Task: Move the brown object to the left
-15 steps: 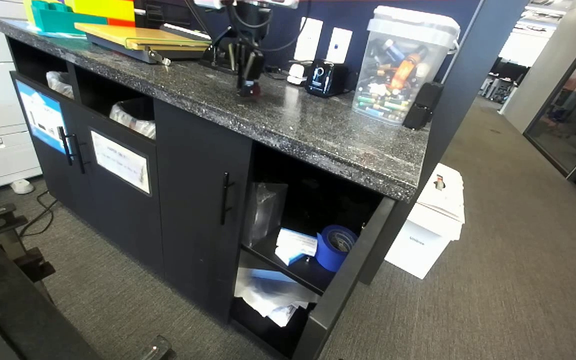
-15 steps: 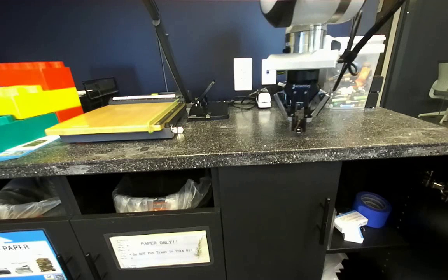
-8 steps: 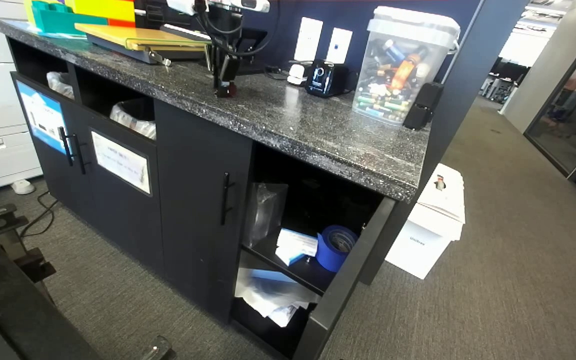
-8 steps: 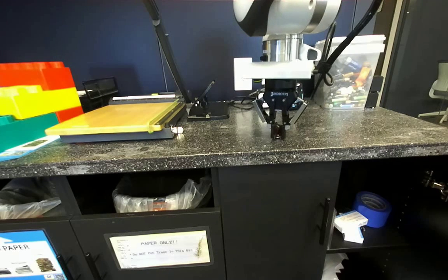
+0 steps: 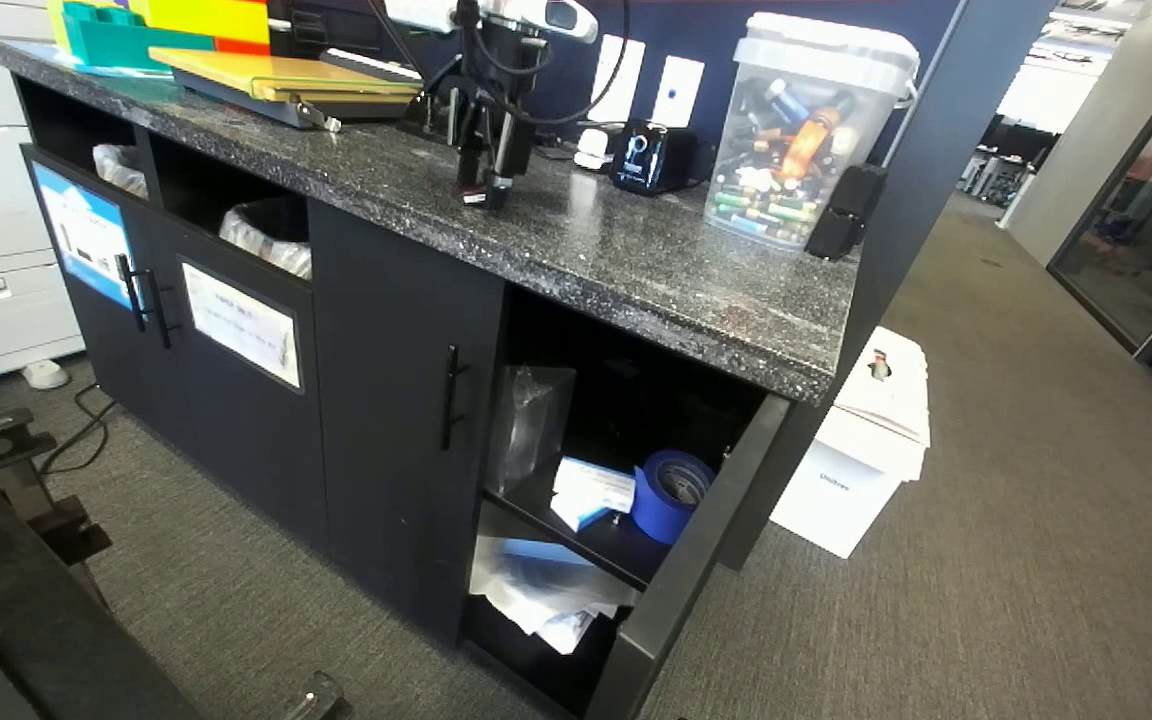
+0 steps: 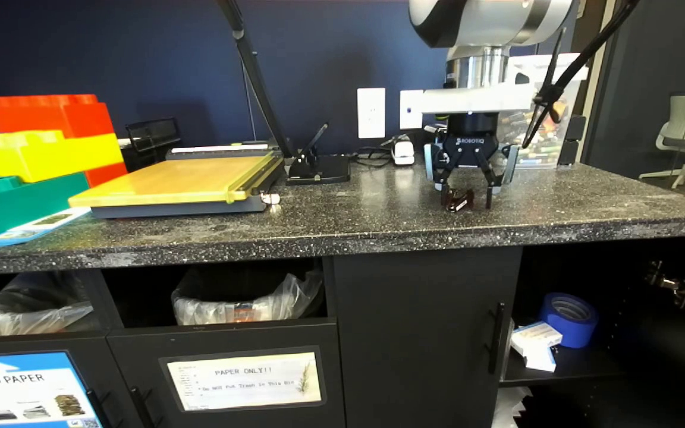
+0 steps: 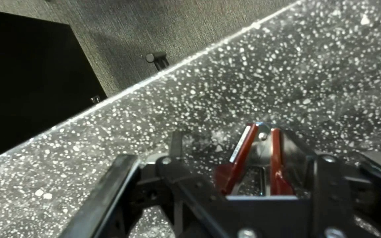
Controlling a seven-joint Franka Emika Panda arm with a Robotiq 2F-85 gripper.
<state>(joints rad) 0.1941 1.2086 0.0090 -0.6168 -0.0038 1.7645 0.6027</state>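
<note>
Although the brown object (image 6: pixel 460 203) is partly hidden by the gripper (image 6: pixel 467 205) in the wrist view, it is seen on the tabletop (image 6: pixel 342 214) between clearly parted fingers (image 6: pixel 489 197), close to one; whether that finger is touched cannot be told. The arm (image 6: pixel 491 27), cut off at the top, is pointed downward.

Gripper (image 6: pixel 467 198): black, white ROBOTIQ lettering (image 6: pixel 470 141), silver screws (image 7: pixel 329 159). Above it: white bracket (image 6: pixel 478 98), silver collar (image 6: pixel 478 72), white-and-black arm link (image 6: pixel 485 22), black cable (image 6: pixel 593 49).
</note>
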